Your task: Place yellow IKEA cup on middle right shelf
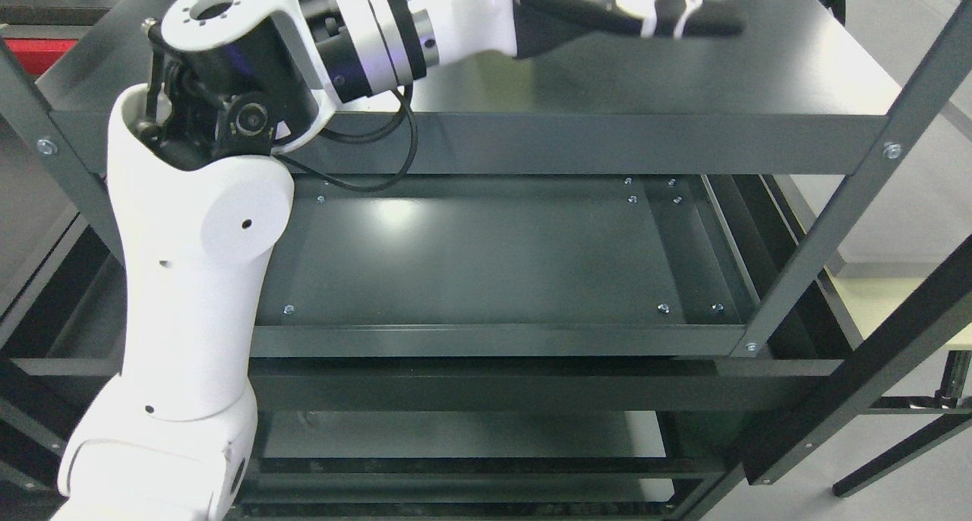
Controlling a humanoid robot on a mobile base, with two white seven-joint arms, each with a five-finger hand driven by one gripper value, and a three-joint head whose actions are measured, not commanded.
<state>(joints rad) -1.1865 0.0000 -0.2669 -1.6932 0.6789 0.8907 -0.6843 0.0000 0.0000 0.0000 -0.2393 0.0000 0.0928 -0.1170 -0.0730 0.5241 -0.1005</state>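
The white-and-black left robot arm (190, 278) rises from the lower left and reaches across the dark metal top shelf (759, 73), its black left hand (653, 8) cut by the upper edge; the fingers (687, 4) look stretched fairly flat with nothing visibly between them, though their tips blur; no yellow cup shows anywhere, so I cannot tell where it is, and the placing seems either unstarted or out of sight. Below and nearer than the fingers lies the dark grey metal middle shelf (486, 270), bare of any cup; counted: one arm, one hand, three shelf levels, zero cups.
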